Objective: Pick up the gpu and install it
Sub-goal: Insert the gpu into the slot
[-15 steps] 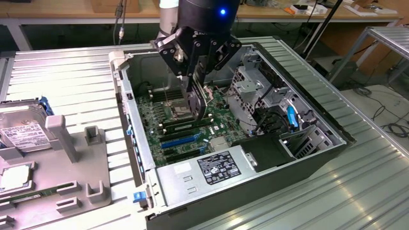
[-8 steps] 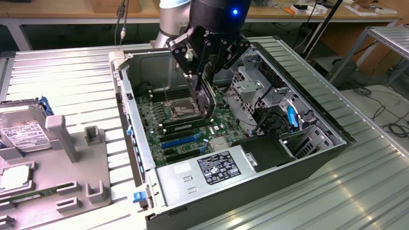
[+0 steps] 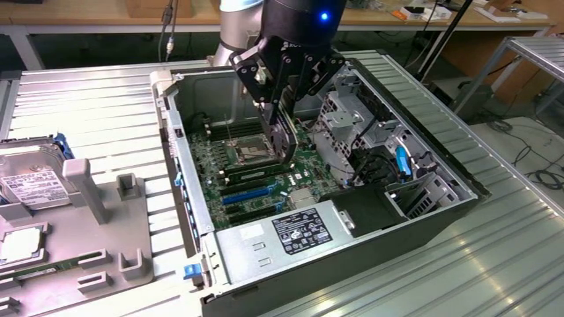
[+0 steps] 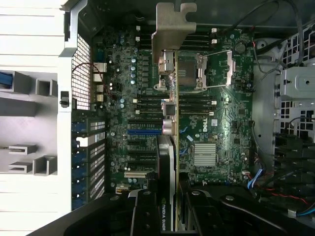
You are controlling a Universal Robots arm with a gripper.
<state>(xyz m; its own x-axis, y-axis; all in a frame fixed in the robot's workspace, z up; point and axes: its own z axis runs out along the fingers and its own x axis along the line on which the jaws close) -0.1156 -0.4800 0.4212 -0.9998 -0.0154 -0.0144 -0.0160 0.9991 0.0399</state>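
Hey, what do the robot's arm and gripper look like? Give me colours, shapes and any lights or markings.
The arm has a silvery-grey rounded joint that leads into a glossy black cylindrical wrist with a small glowing blue light. The gripper is black, built of angular linkage bars with visible pivot bolts, and it narrows into two slim jaws.

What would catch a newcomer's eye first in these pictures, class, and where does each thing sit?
The black claw grips the gpu edge-on, hanging over the green motherboard inside the open computer case. The card's silvery bracket stands out in the wrist view. A hard drive with a white label lies at the exterior view's left.
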